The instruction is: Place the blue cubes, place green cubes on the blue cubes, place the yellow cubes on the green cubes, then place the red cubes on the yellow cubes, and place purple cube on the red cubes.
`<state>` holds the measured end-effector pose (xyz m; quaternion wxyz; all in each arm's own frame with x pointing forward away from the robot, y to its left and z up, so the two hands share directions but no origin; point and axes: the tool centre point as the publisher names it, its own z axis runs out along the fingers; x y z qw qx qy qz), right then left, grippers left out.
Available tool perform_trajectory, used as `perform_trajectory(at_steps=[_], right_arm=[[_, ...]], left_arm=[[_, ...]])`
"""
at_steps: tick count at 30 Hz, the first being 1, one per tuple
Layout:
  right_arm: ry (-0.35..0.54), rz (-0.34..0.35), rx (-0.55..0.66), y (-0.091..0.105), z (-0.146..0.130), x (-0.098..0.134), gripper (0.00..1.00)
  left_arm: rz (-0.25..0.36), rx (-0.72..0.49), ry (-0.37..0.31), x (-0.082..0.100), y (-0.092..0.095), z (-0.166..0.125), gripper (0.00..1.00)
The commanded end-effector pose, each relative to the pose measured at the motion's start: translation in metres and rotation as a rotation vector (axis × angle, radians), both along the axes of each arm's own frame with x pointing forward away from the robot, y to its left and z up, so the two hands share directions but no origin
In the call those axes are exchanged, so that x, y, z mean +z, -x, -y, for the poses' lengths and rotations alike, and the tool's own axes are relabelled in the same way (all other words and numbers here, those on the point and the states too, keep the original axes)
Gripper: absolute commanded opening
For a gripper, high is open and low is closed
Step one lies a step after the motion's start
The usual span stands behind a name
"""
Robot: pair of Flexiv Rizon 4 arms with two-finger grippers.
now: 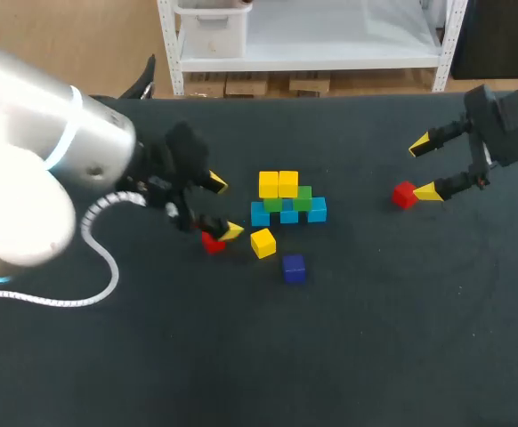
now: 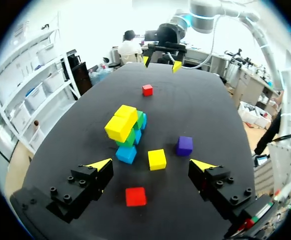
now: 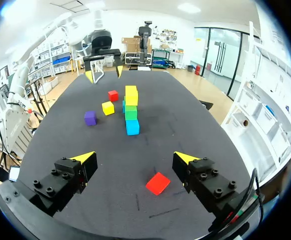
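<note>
Left gripper is spread wide and holds nothing, with a red cube on the table between its fingers. Right gripper is also wide and holding nothing, over the second red cube. The blue-green-yellow stack sits mid-table, with a loose yellow cube and the purple cube just beside it. The cubes look light, rigid and smooth-faced. I'd pinch two opposite flat faces. No readable print on them.

Left tool spread wide, red cube in gap, untouched; yellow cube, purple cube just ahead.
</note>
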<state>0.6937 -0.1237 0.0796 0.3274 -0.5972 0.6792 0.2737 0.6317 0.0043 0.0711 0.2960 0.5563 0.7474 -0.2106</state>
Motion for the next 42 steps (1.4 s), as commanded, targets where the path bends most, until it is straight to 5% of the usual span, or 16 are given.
perform_trajectory(at_steps=[1, 12, 24, 28, 31, 32, 42], right_arm=[[-0.001, 0.0, 0.001, 0.0, 0.0, 0.0, 1.0], [-0.001, 0.0, 0.001, 0.0, 0.0, 0.0, 1.0], [-0.001, 0.0, 0.001, 0.0, 0.0, 0.0, 1.0], [-0.001, 0.0, 0.001, 0.0, 0.0, 0.0, 1.0], [-0.001, 0.0, 0.001, 0.0, 0.0, 0.0, 1.0], [-0.001, 0.0, 0.001, 0.0, 0.0, 0.0, 1.0], [-0.001, 0.0, 0.001, 0.0, 0.0, 0.0, 1.0]], left_arm=[[0.065, 0.084, -0.031, -0.023, -0.005, 0.028, 1.0], [0.045, 0.165, -0.055, -0.057, 0.001, 0.033, 1.0], [0.034, 0.193, -0.055, -0.067, 0.002, 0.033, 0.99], [0.036, 0.192, -0.056, -0.067, 0.0, 0.033, 0.93], [0.037, 0.185, -0.053, -0.068, 0.0, 0.035, 0.59], [0.037, 0.184, -0.053, -0.069, 0.0, 0.035, 0.56], [0.028, 0.16, -0.044, -0.074, 0.002, 0.043, 0.6]])
